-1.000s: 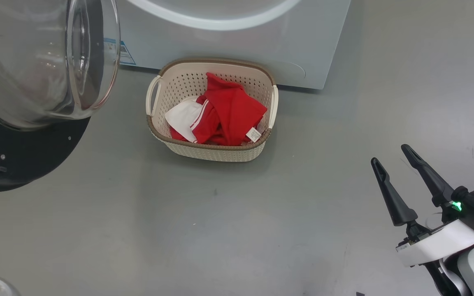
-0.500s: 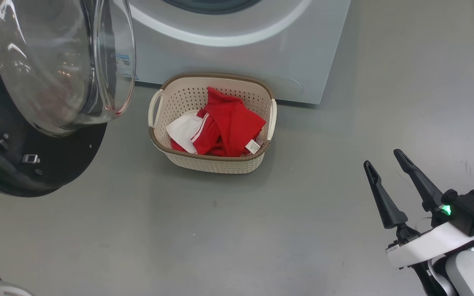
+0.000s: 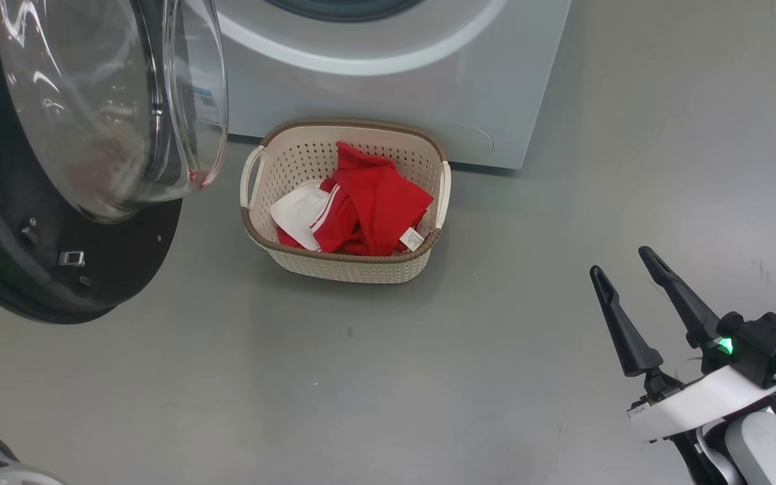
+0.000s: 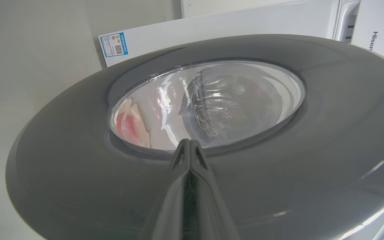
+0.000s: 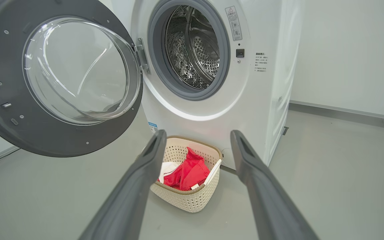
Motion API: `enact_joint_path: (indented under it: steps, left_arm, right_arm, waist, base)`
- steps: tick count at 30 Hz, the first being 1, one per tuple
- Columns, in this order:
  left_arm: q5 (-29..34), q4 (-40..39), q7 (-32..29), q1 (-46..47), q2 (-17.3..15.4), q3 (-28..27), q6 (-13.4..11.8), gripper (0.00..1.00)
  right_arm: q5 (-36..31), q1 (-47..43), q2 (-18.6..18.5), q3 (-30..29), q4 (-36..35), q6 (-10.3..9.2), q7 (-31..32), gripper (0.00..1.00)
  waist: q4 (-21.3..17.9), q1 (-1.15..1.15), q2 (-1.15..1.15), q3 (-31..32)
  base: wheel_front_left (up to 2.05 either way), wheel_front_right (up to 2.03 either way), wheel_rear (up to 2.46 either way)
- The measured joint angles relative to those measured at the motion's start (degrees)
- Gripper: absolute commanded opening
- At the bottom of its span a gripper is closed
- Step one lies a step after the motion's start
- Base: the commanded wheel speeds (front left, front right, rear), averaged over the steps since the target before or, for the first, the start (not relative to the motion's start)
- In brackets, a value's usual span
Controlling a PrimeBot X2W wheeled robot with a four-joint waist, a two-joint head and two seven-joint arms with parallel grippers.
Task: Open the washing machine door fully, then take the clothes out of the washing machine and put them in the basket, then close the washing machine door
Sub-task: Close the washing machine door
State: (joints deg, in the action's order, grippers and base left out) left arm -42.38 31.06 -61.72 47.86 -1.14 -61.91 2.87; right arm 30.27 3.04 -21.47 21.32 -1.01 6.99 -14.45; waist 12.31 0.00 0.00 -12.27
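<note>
Pointing at twelve o'clock into the outer face of the washing machine door (image 4: 312,173), the left pincer (image 4: 189,146) is pinched tight and empty, its tips by the glass edge; whether they touch I cannot tell. That arm looks nearer for the closing push. The right pincer (image 3: 620,260) gapes empty, well apart. At ten o'clock from it, the clothes (image 3: 374,202) lie in the basket (image 3: 344,263), low against the washing machine (image 3: 395,101), probably beneath the door's swing.

One washer (image 5: 262,100), one door (image 5: 62,140), one basket (image 3: 347,263), one heap of red clothes (image 3: 374,202), garments too bunched to count.
</note>
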Motion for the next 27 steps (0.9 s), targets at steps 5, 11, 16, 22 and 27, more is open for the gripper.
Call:
enact_joint_path:
  steps: [5, 11, 16, 22, 27]
  left_arm:
    - [-2.1, 0.0, -0.8, -0.5, 0.1, 0.6, 0.5, 0.00]
    - [-5.4, 3.3, -2.3, -1.2, 0.1, 2.7, 1.0, 0.00]
    - [-7.6, 6.0, -3.1, -1.4, 0.1, 4.7, 1.6, 0.00]
    - [-10.9, 9.1, -3.8, -2.4, 0.1, 7.4, 2.6, 0.00]
    - [-14.7, 11.5, -4.6, -2.9, 0.1, 10.3, 3.1, 0.00]
  right_arm:
    - [0.0, 0.0, 0.2, -0.4, 0.1, 0.00, 0.0, 1.00]
    - [0.0, 0.1, 0.9, -0.5, 0.4, 0.00, 0.0, 1.00]
    - [0.0, 0.1, 1.4, -0.9, 1.0, 0.00, 0.0, 1.00]
    - [0.0, 0.1, 1.9, -1.0, 1.6, 0.00, 0.0, 1.00]
    - [0.0, 0.1, 2.6, -0.8, 1.8, 0.00, 0.0, 1.00]
  waist:
    - [-0.4, 0.00, 0.00, -0.3]
    - [-0.9, 0.00, 0.00, -0.3]
    - [-1.0, 0.00, 0.00, 0.2]
    - [-0.9, 0.00, 0.00, 1.2]
    - [-0.7, 0.00, 0.00, 1.9]
  base:
    - [0.00, 0.00, 0.00]
    - [0.00, 0.00, 0.00]
    - [0.00, 0.00, 0.00]
    - [0.00, 0.00, 0.00]
    - [0.00, 0.00, 0.00]
